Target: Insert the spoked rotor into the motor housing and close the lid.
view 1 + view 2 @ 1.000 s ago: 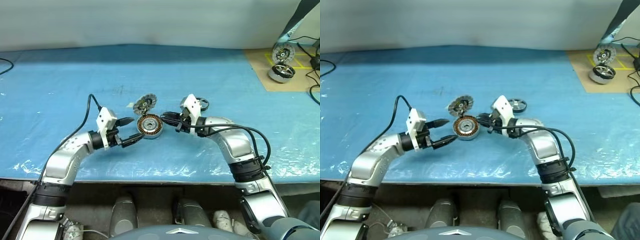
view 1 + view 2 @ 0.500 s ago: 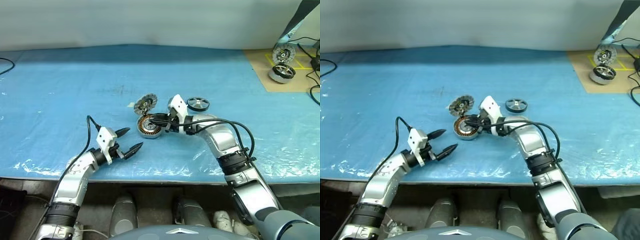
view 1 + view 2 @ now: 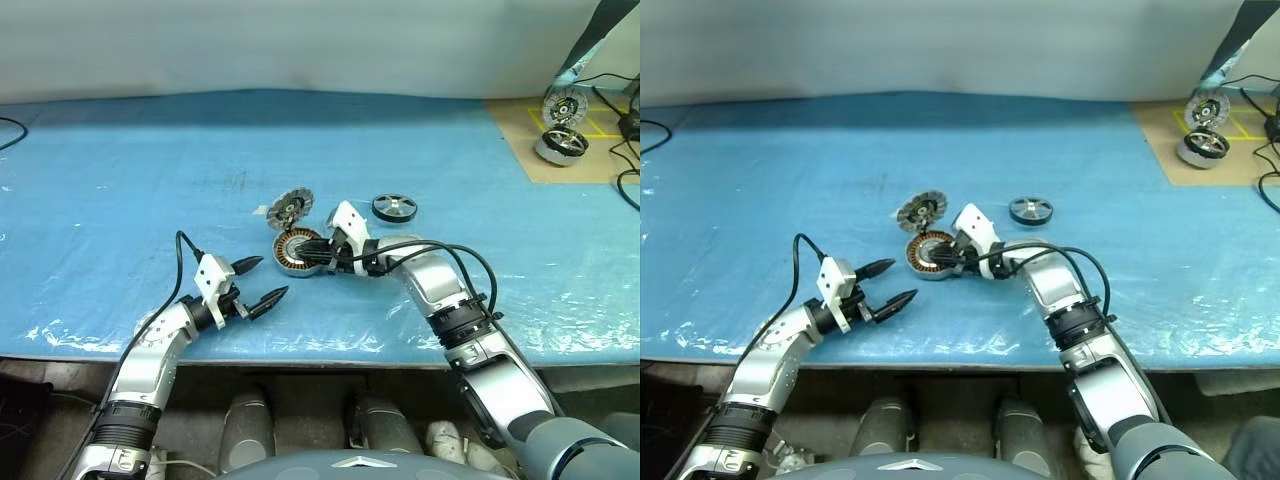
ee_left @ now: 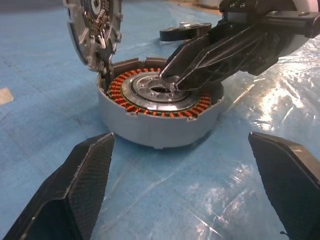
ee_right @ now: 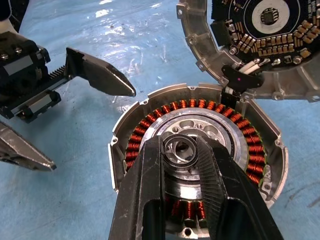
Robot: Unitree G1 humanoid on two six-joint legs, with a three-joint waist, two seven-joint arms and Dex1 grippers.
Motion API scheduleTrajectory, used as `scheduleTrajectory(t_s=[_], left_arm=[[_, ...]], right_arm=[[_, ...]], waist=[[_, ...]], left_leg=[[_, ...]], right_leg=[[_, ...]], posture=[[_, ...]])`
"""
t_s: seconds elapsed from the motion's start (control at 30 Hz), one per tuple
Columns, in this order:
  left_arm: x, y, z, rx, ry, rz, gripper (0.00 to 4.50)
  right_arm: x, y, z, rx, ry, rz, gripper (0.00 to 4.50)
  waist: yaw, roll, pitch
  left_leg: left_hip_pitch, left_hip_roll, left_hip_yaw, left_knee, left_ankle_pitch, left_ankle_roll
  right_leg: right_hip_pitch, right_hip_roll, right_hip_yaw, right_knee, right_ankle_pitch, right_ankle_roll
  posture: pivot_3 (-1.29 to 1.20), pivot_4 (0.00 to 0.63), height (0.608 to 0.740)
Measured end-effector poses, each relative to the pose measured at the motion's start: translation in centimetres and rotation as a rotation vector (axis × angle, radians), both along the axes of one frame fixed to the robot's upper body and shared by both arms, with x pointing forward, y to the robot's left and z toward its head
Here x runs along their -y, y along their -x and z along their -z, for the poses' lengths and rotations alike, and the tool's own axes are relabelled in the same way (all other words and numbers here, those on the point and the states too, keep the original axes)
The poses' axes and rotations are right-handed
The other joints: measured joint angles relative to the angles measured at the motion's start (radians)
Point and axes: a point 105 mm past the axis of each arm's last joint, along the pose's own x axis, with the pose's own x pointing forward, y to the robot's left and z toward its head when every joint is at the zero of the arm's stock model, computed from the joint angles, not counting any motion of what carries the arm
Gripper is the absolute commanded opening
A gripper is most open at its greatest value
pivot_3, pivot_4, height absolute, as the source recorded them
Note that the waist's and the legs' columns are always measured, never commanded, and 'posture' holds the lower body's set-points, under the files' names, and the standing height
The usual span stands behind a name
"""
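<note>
The right tool [image 5: 182, 150] is held over the centre of the housing [image 3: 298, 252], its fingers narrowed on a small thin ring [image 5: 178, 148] at the hub. The left tool [image 3: 262, 283] is spread wide — nothing is held — just beside the housing, near the table's [image 3: 120, 180] front edge. The lid [image 3: 291, 208] is stood open, hinged at the housing's far rim. The rotor [image 3: 395, 208] is seen flat on the table — apart from the housing, beyond the right arm.
</note>
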Motion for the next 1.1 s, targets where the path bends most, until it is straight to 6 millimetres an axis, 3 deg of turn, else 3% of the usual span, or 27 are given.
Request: scheduleTrajectory(t_s=[1.1], left_arm=[[0.13, -0.03, -0.24, -0.014, -0.009, -0.006, 4.50]], right_arm=[[-0.32, -0.96, 0.10, 0.066, 0.050, -0.008, 0.55]], waist=[[0.000, 0.000, 0.000]], left_leg=[[0.002, 0.000, 0.000, 0.001, 0.000, 0.000]], right_leg=[[0.002, 0.000, 0.000, 0.001, -0.001, -0.002]], posture=[[0.00, 0.150, 0.740]])
